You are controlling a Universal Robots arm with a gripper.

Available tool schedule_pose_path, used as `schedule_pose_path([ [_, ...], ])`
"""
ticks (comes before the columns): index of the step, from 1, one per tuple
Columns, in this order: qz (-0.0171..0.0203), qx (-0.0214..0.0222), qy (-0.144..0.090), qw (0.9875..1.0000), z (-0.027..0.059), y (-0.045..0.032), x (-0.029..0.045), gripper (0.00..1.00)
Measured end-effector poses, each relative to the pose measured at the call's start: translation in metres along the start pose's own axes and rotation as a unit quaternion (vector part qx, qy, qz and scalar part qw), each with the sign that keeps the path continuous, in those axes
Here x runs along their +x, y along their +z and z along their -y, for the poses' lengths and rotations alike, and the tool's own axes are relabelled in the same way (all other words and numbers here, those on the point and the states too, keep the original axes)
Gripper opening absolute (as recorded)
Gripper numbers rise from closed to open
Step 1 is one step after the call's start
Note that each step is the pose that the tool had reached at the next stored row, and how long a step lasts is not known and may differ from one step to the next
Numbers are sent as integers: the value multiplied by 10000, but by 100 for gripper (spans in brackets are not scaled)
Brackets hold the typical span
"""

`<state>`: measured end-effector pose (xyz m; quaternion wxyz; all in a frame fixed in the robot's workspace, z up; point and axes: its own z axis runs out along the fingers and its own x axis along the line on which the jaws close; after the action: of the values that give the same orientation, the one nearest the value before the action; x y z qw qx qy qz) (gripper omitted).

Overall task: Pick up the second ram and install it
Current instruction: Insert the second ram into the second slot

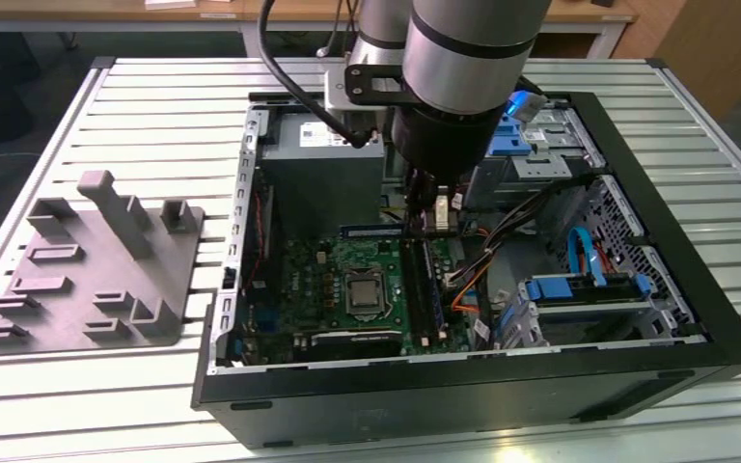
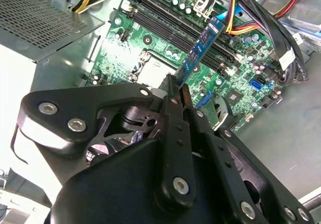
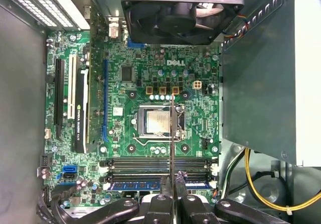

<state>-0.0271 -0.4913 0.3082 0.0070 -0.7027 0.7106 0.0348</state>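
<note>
My gripper (image 1: 438, 207) reaches down into the open computer case (image 1: 679, 318), above the motherboard (image 1: 344, 280). In the second wrist view its black fingertips (image 2: 173, 91) are shut on one end of the second ram (image 2: 203, 45), a blue stick with dark chips that points away from the gripper (image 2: 176, 88) toward the board. The first wrist view shows the second ram (image 3: 172, 133) edge-on as a thin line running from the gripper (image 3: 173, 184) across the memory slots (image 3: 150, 163) and the processor socket (image 3: 155, 121). A blue module (image 3: 140, 185) sits in the slot nearest the fingers.
A grey fixture tray (image 1: 88, 270) lies on the slatted table at the exterior view's left. Inside the case, the power supply (image 1: 319, 164), drive cages (image 1: 563, 145) and loose cables (image 1: 500, 251) surround the gripper. A fan (image 3: 180, 8) and an expansion card (image 3: 80, 108) border the board.
</note>
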Motion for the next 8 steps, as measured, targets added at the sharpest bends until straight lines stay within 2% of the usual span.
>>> schedule_pose_path([
  [4,2,3,51,10000,1,1,0,14],
  [8,13,20,337,9994,0,3,0,14],
])
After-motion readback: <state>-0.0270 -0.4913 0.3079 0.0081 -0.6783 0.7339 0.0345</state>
